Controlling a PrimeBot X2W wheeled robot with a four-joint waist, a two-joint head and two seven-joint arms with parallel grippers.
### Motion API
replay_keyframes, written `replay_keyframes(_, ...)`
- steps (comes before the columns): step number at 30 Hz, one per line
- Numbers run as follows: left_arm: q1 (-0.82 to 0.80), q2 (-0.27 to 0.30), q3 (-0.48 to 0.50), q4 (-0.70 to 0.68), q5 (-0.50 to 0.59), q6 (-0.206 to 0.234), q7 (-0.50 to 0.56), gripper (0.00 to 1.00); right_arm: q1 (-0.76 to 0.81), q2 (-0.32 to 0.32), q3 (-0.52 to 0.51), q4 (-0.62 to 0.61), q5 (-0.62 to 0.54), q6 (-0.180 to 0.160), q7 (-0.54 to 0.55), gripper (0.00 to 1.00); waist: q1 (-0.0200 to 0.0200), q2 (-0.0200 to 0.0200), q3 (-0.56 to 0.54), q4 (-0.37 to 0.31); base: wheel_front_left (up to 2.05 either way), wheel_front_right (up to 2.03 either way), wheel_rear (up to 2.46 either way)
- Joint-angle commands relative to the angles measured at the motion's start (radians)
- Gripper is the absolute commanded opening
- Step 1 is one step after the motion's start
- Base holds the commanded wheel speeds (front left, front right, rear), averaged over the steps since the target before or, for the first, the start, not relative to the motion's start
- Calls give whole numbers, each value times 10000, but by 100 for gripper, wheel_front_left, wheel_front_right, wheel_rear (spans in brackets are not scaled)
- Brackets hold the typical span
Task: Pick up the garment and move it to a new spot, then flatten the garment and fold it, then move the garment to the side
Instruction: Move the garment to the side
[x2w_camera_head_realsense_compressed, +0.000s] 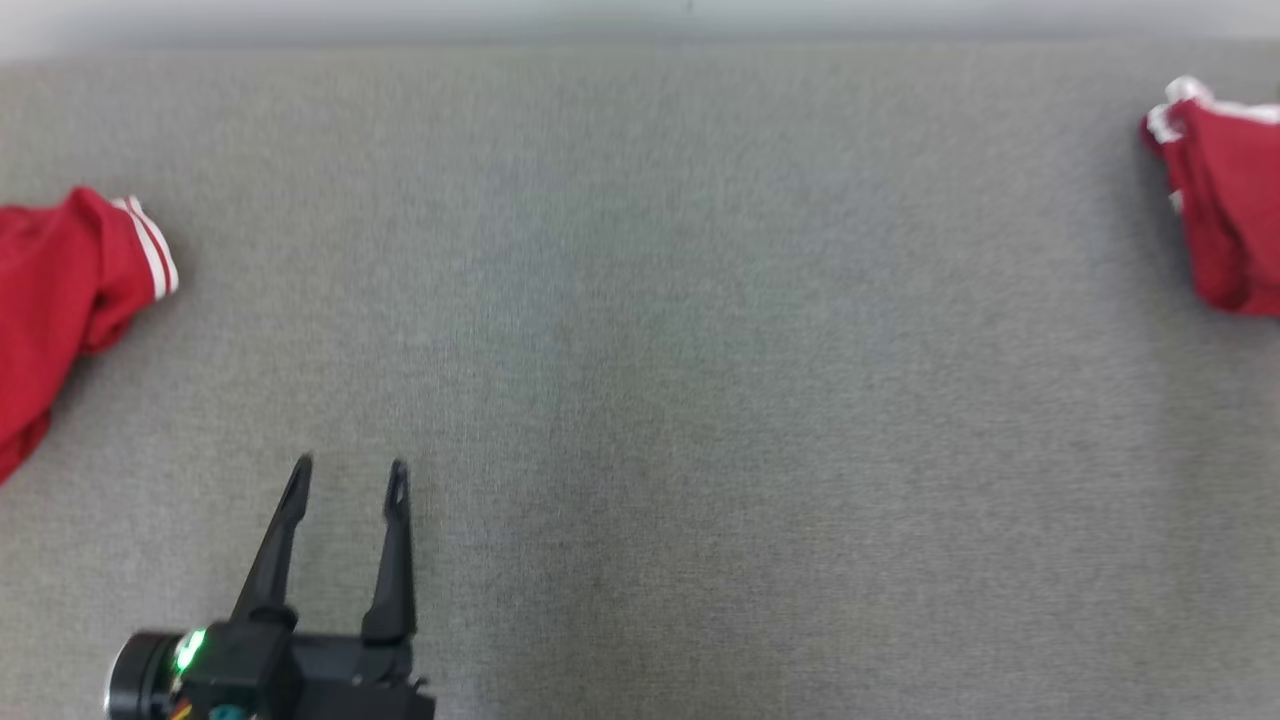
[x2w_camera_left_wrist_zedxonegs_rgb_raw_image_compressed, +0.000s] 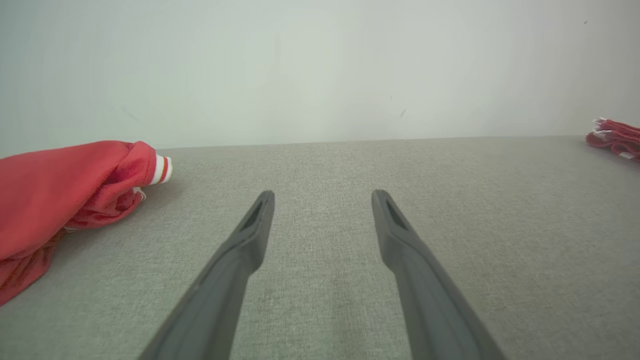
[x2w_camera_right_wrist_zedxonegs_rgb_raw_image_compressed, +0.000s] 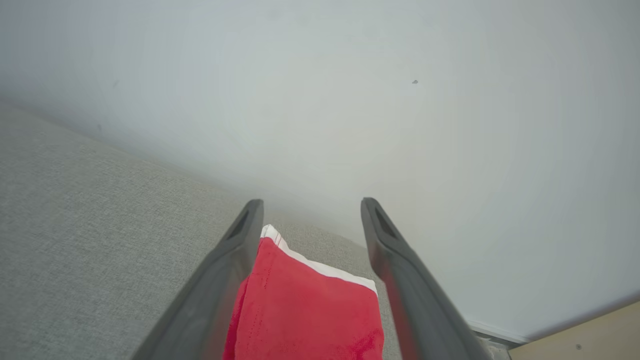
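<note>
Your left gripper (x2w_camera_head_realsense_compressed: 350, 466) hangs over the front of the desk (x2w_camera_head_realsense_compressed: 700, 350), left of its middle. Its two fingers are spread apart with nothing between them, only grey cloth below.

Your right gripper (x2w_camera_right_wrist_zedxonegs_rgb_raw_image_compressed: 312, 203) is at the desk's right end, near the back edge where the pale wall (x2w_camera_left_wrist_zedxonegs_rgb_raw_image_compressed: 300, 75) begins. Its fingers are also spread wide. In its wrist view the folded garment (x2w_camera_right_wrist_zedxonegs_rgb_raw_image_compressed: 305, 305), red with a white band along its far hem, lies between them. You cannot tell from that view whether either finger touches the cloth. The head view shows the garment as a neat red stack at the desk's right edge, towards the back.

A crumpled garment (x2w_camera_head_realsense_compressed: 60, 290), red with a striped white cuff, lies at the desk's left edge, well apart from the folded one.
</note>
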Motion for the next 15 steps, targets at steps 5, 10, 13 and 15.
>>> replay_keyframes(5,743,1,366,170,-129,79,-28,100,1258,991,-930,-866,558,-28,-183,100,1,0,-1368,-542,0,0,0)
replay_keyframes(10,1176,-4,557,316,-174,134,-28,100,2907,1697,-2021,-2349,194,-28,-177,100,1,0,-1905,-755,0,0,0)
replay_keyframes(13,1305,1,455,487,-146,118,-28,100,4126,2292,-2821,-3236,-331,-27,-177,100,1,0,-2257,-609,0,0,0)
replay_keyframes(15,1324,2,459,549,-149,122,-28,100,4890,2579,-3333,-3870,-667,-28,-180,100,1,0,-2430,-523,0,0,0)
